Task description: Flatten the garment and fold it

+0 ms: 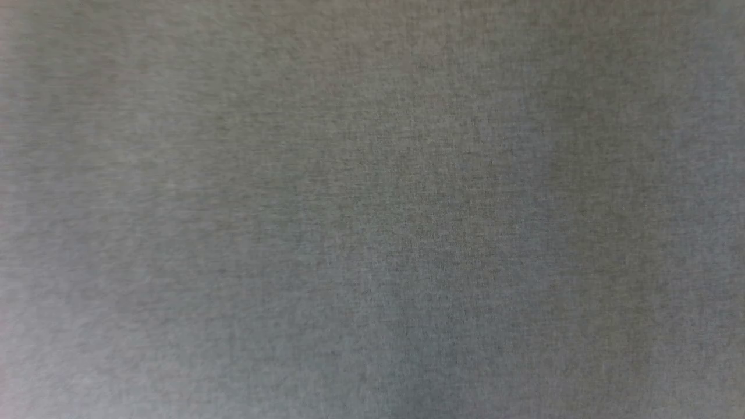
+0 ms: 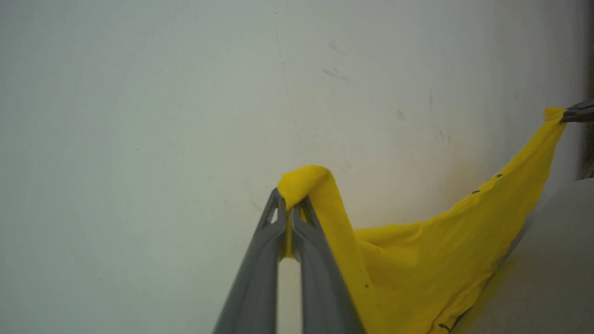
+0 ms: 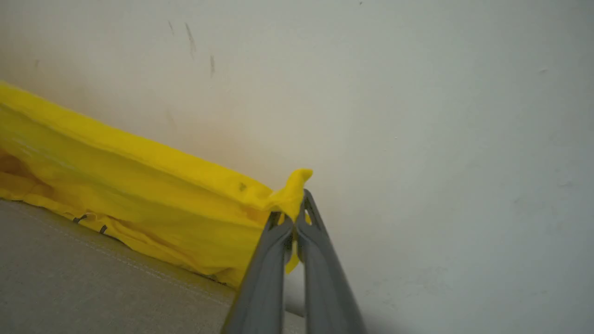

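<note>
The garment (image 2: 417, 260) is bright yellow cloth, held up in the air in front of a pale wall and stretched between both grippers. In the left wrist view my left gripper (image 2: 290, 204) is shut on a bunched corner of it, and the cloth sags away to the right. At that view's right edge my right gripper (image 2: 575, 112) pinches the other corner. In the right wrist view my right gripper (image 3: 297, 208) is shut on a yellow corner, and the garment (image 3: 116, 171) runs off to the left as a taut band. Its print is hidden.
A grey woven surface (image 1: 372, 209) spreads across the head view. The same grey cloth-covered surface (image 3: 69, 278) lies below the hanging garment, and its edge (image 2: 547, 269) shows at the lower right of the left wrist view. A pale scuffed wall (image 2: 139, 116) stands behind.
</note>
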Motion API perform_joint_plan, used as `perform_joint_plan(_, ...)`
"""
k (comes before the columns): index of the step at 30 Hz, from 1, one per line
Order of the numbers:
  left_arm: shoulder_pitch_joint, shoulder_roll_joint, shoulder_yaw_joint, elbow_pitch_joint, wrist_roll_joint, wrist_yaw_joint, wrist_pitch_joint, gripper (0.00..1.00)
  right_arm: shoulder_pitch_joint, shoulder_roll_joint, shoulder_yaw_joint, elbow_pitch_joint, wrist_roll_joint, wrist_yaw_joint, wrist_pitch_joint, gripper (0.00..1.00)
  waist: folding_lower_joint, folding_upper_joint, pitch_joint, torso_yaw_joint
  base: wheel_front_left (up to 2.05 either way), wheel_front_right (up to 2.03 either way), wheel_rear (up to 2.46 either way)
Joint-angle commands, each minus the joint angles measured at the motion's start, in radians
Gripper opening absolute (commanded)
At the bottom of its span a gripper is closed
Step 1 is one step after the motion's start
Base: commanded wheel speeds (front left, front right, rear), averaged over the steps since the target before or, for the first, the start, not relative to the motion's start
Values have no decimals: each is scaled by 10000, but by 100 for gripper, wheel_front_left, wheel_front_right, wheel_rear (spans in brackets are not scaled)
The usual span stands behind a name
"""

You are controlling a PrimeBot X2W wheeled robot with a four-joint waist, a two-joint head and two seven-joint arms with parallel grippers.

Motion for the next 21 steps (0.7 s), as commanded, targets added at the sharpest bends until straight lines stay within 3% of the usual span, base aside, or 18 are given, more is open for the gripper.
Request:
perform_joint_plan(1, 720, 302, -48, -482, -298, -46, -90, 0, 759, -328, -20, -489, 335, -11, 22, 0, 0, 0, -754, 455, 0, 0, 0)
perform_joint_plan(5, 2687, 1248, -174, -1951, -777, 124, -145, 0, 2980, -807, -499, -1928, 1057, -11, 233, 0, 0, 0, -1446, 595, 0, 0, 0)
perform_joint_plan(8, 4290, 1941, -97, -3080, -1208, 595, -175, 0, 4957, -872, -1285, -2965, 1350, -11, 438, 0, 0, 0, -1983, 641, 0, 0, 0)
perform_joint_plan(11, 5834, 2459, 73, -4265, -1486, 1348, -192, 0, 7078, -628, -2276, -3942, 1375, -11, 650, 0, 0, 0, -2468, 669, 0, 0, 0)
perform_joint_plan(17, 9182, 2576, -229, -6410, -1470, 2814, -198, 0, 10879, 746, -3898, -5631, 969, -11, 1004, 0, 0, 0, -3300, 598, 0, 0, 0)
perform_joint_plan(21, 11147, 2364, -1067, -6746, -1378, 3601, -199, 0, 12522, 1489, -4190, -6146, 778, -11, 1189, 0, 0, 0, -3703, 482, 0, 0, 0)
